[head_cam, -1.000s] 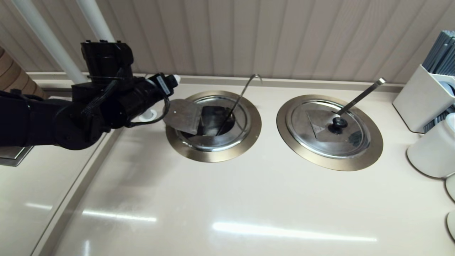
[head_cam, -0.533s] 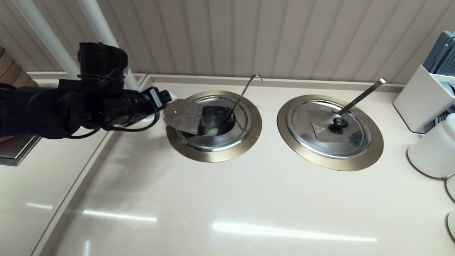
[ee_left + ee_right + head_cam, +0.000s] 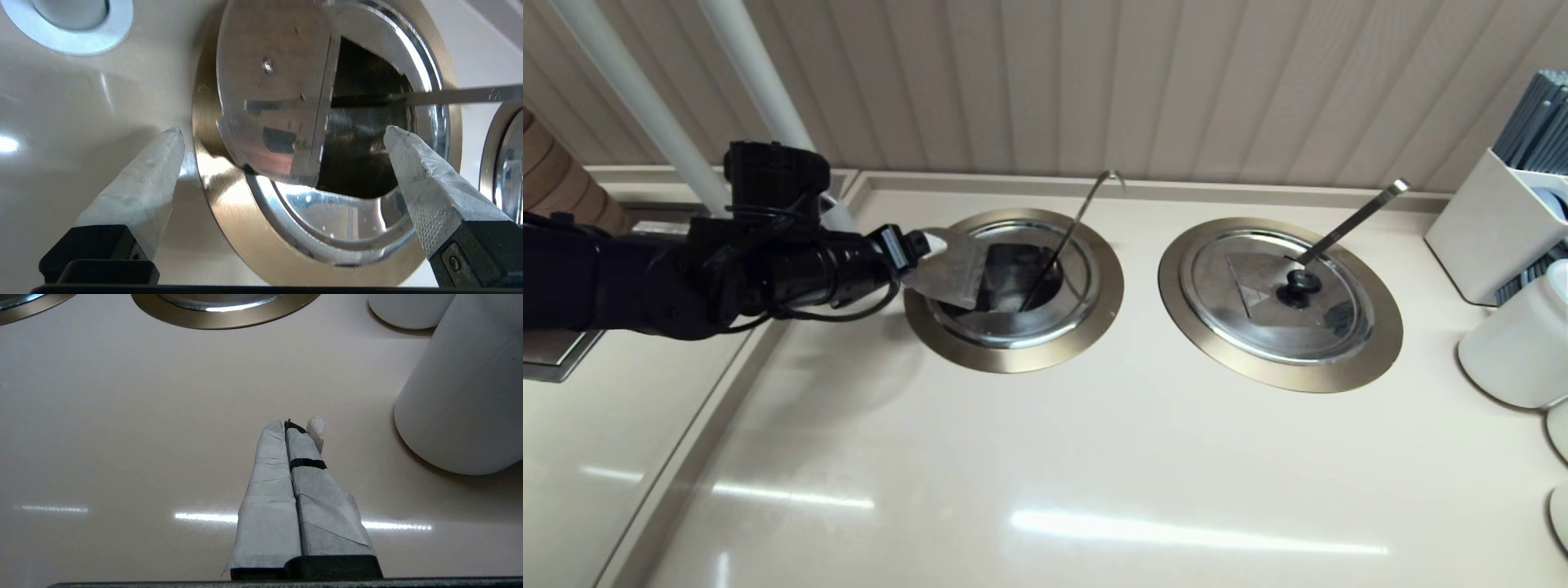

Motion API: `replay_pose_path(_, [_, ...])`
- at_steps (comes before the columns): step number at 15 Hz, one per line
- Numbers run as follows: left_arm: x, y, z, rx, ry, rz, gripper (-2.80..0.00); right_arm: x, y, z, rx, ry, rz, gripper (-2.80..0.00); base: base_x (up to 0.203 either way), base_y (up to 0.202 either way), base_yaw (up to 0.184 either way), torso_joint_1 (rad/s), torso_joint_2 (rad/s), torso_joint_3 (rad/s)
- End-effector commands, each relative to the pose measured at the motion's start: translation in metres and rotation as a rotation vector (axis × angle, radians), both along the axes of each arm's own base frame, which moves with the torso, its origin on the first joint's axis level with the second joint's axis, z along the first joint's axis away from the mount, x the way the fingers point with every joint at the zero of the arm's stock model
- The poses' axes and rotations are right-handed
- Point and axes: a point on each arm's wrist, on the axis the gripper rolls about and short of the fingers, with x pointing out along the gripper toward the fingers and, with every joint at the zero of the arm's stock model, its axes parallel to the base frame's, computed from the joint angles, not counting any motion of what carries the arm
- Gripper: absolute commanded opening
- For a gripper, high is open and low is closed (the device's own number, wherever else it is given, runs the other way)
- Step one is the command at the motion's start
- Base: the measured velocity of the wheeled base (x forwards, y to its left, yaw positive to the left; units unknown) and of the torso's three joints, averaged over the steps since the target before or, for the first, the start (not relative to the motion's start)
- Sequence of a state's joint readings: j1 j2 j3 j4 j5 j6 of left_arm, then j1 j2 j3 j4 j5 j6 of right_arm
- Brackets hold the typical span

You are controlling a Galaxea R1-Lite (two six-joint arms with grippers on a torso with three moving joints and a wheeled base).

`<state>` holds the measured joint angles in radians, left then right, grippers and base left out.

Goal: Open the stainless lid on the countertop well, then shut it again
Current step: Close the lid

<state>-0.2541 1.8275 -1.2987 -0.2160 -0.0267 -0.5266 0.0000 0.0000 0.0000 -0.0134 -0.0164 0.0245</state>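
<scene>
The stainless lid (image 3: 952, 268) stands flipped up on the left half of the countertop well (image 3: 1014, 291), ladle handle (image 3: 1068, 236) leaning out the far side. We'd push its raised face over gently so the flap drops without slamming. Left gripper (image 3: 282, 136) spread wide, holding nothing, straddling the flap. Right gripper (image 3: 297, 426) parked, fingers pressed together, empty.
</scene>
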Motion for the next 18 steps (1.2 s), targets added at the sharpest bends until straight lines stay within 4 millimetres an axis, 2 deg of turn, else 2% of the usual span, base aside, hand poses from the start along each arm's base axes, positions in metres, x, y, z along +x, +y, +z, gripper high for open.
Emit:
replay_pose_path(1, [0.005, 0.004, -0.009, -0.006, 0.013, -0.004, 0.00, 0.000, 0.000, -0.001, 0.000, 0.004, 0.000, -2.80, 0.000, 0.000, 0.000, 0.000, 0.00, 0.000])
replay_pose_path(6, [0.009, 0.016, -0.016, -0.046, 0.039, -0.058, 0.00, 0.000, 0.000, -0.001, 0.000, 0.004, 0.000, -2.80, 0.000, 0.000, 0.000, 0.000, 0.00, 0.000])
replay_pose_path(9, [0.009, 0.022, -0.014, -0.106, 0.043, -0.084, 0.00, 0.000, 0.000, -0.001, 0.000, 0.004, 0.000, -2.80, 0.000, 0.000, 0.000, 0.000, 0.00, 0.000])
replay_pose_path(13, [0.011, 0.023, -0.014, -0.177, -0.084, -0.131, 0.00, 0.000, 0.000, -0.001, 0.000, 0.004, 0.000, -2.80, 0.000, 0.000, 0.000, 0.000, 0.00, 0.000])
replay_pose_path(18, [0.011, 0.021, -0.016, -0.215, -0.061, -0.161, 0.00, 0.000, 0.000, -0.001, 0.000, 0.004, 0.000, -2.80, 0.000, 0.000, 0.000, 0.000, 0.00, 0.000])
